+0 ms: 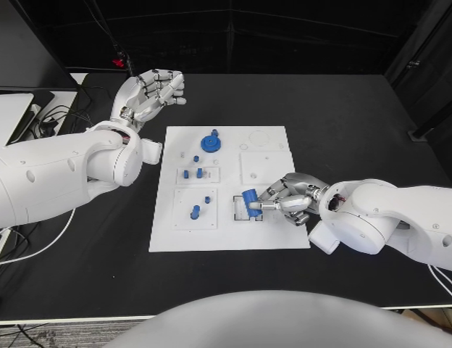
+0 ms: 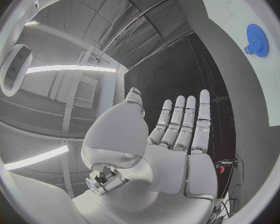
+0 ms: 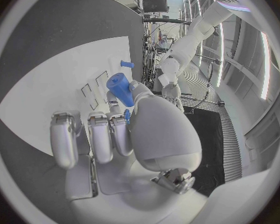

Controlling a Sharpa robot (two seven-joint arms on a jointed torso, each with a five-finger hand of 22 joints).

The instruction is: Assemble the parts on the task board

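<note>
One blue part (image 1: 251, 202) | right robot hand (image 1: 289, 202) holds | long axis near-horizontal

One white board (image 1: 224, 230) lies on one black table (image 1: 351, 116). On it show one blue gear (image 1: 211, 143), three small blue pegs (image 1: 193, 173) at the mid-left, two more pegs (image 1: 195, 211) at the near left, and one blue cylinder (image 1: 251, 201). Two hands are in view: left (image 1: 155, 91) and right (image 1: 289, 201).
</note>
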